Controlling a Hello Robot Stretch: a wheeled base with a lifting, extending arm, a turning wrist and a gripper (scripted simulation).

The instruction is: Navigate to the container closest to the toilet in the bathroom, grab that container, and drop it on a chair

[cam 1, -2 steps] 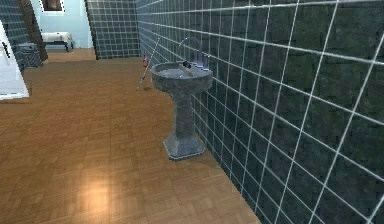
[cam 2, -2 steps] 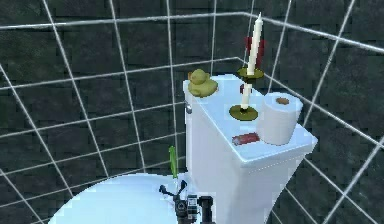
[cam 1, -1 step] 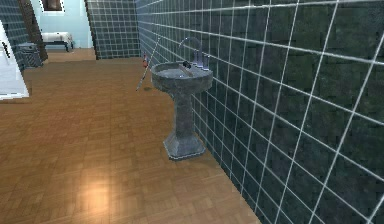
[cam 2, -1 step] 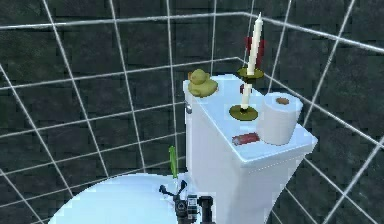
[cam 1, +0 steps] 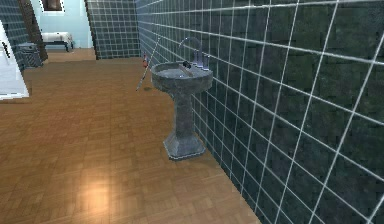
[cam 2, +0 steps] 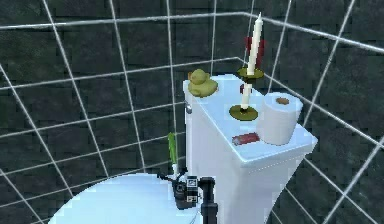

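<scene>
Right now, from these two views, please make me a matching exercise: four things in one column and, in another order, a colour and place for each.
Things:
1. duck
2. paper roll
3. tall candle
4. sink

Descriptions:
a. grey, on a pedestal beside the tiled wall
b. yellow, on top of the toilet tank
c. white, upright in a golden holder
d. white with a brownish core, on the tank lid

Pairs: 1-b, 2-d, 3-c, 4-a.

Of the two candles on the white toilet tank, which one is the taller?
The slim white candle: it rises well above the short white candle at its left, both right of the yellow rubber duck.
</scene>
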